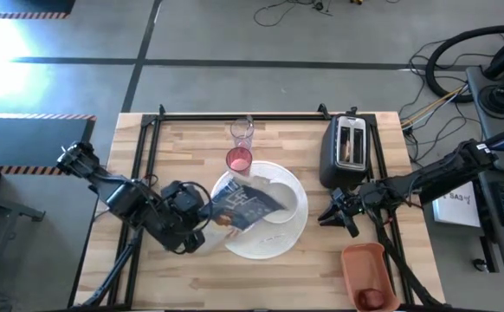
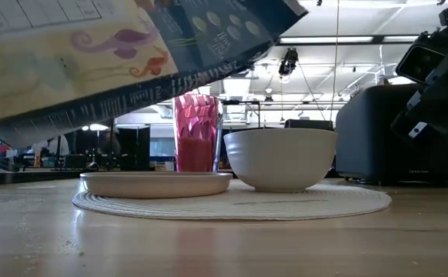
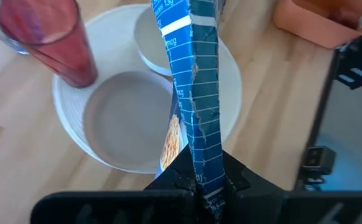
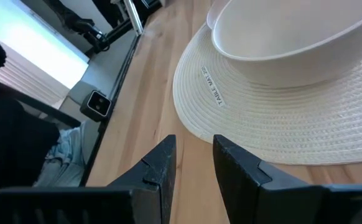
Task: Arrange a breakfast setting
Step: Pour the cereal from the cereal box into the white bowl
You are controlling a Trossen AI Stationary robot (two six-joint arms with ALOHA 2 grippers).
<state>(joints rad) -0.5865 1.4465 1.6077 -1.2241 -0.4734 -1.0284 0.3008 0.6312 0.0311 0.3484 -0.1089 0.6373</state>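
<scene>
On the woven round placemat (image 4: 305, 118), a small tag reads "TABLE MAT" plus characters too small to read. Left end effector (image 3: 201, 186) is clenched on a blue cereal box (image 1: 245, 204), tilted over the setting; its side panel shows nutrition-style rows with "mcg" legible, and its pale face carries a grid panel and cartoon art in the low view. Small white bowl (image 2: 281, 158) sits on the mat, interior looks empty from the left wrist view. Smaller pale plate (image 2: 156, 183) lies just beside the bowl, also on the mat. Pink tumbler (image 1: 239, 160) stands at the mat's far edge, clear glass (image 1: 242, 132) just beyond it. Right end effector (image 4: 193, 163) hovers low by the mat's edge, fingers slightly apart, grasping nothing. Black two-slot toaster (image 1: 345, 149) stands near it. Orange-red tray (image 1: 369, 273) at the desk (image 1: 191, 282) corner holds a dark-red fruit (image 1: 370, 298).
</scene>
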